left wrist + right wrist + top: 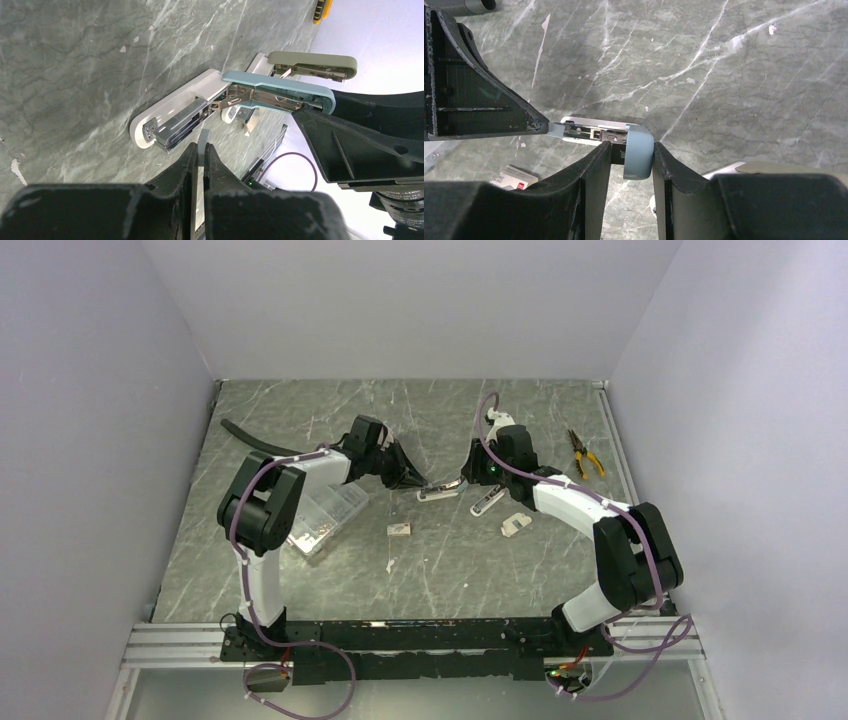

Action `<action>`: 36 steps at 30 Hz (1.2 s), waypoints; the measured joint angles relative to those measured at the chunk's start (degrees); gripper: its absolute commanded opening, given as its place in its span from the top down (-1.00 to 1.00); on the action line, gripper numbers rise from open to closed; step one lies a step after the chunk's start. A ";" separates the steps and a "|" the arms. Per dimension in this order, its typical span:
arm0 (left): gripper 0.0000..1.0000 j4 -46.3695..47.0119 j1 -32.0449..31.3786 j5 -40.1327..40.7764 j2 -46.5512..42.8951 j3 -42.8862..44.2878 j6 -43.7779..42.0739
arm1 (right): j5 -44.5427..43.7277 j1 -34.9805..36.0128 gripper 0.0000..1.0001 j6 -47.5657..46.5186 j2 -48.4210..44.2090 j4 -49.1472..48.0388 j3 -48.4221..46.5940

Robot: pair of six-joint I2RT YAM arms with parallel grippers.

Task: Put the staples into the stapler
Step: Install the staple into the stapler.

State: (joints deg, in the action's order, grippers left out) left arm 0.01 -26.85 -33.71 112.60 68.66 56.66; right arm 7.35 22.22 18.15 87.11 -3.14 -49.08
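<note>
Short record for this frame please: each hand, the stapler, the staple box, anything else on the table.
left hand: shut on a thin grey strip, apparently staples, near the magazine
right hand: clamped on the blue lid, holding it open
blue stapler: open, white base on the table
staple box: on the table, untouched
second stapler: olive lid, also open
other: clear case, pliers
</note>
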 measured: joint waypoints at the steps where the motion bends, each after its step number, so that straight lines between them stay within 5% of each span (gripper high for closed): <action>1: 0.95 -0.02 0.00 0.00 0.00 -0.09 0.00 | 0.00 0.00 0.21 0.00 0.00 0.00 0.00; 36: 0.95 -0.33 -0.02 0.13 1.53 -0.94 -0.02 | 0.04 0.00 0.21 0.00 0.00 0.00 0.00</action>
State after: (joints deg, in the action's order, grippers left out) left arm -0.32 -26.87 -33.58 114.13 67.72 56.64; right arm 7.40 22.22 18.15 87.11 -3.14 -49.08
